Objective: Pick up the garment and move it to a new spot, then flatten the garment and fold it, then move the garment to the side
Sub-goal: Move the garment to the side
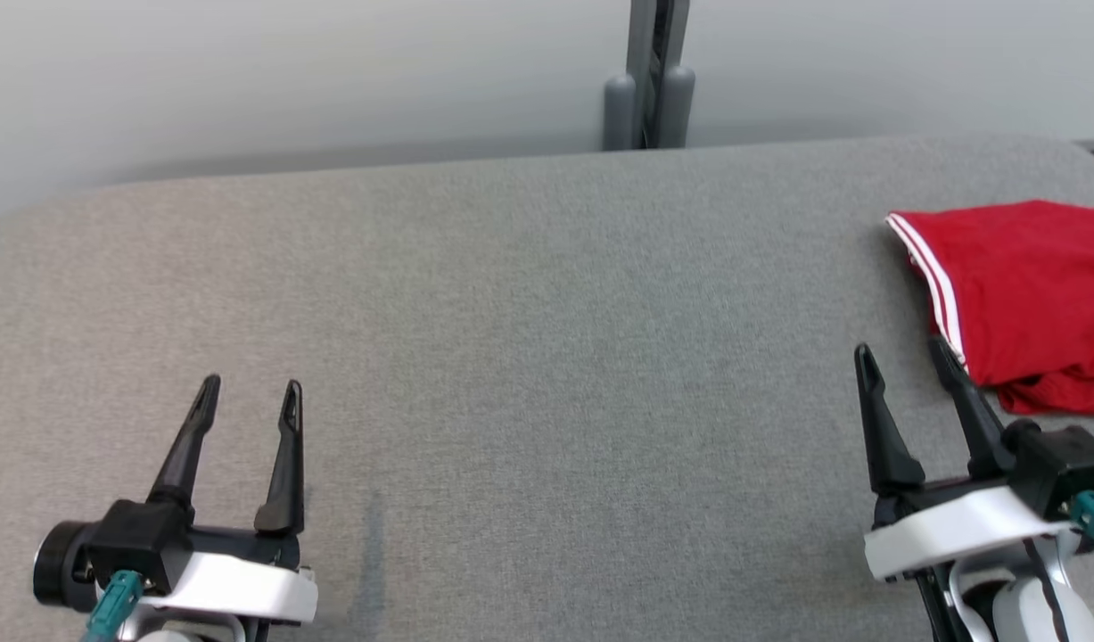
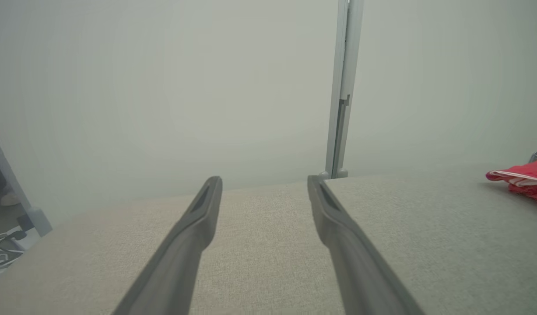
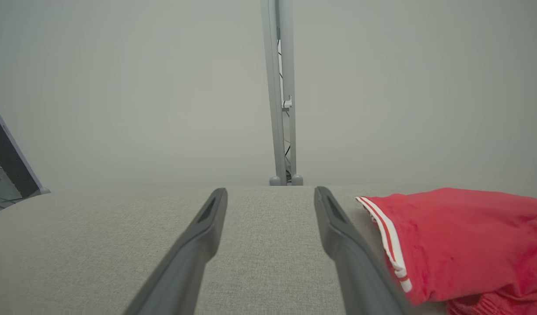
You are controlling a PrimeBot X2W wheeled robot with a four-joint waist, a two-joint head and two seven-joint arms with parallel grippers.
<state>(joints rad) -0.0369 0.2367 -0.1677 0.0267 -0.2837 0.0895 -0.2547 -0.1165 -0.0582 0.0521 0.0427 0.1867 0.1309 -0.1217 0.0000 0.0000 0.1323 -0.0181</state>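
Garment (image 1: 1028, 294), red with two white stripes along its left edge, lies on the grey cloth-covered bench (image 1: 529, 312) at the far right, partly cut off by the head view's right border. It looks loosely folded, with a smooth top layer and a crumpled, gathered bit of red fabric sticking out along its near edge.

The right pincer (image 1: 900, 349) sits well above the bench at the lower right, its two dark fingers spread wide with nothing between them. Its right finger (image 1: 966, 401) is just beside the striped edge; it does not touch the fabric. In the right wrist view the striped edge runs close alongside that same finger, and bare grey cloth shows between the fingers.

The left pincer (image 1: 250, 388) is at the lower left, well apart from the garment, also wide and holding nothing. From the left wrist view the garment (image 2: 526, 177) is a small red shape at the far right.

Behind the bench stands a pale wall (image 1: 243, 71) with a grey upright post (image 1: 646, 80) rising at its middle. Some cables (image 2: 1, 251) lie on the floor beyond the bench's left end.
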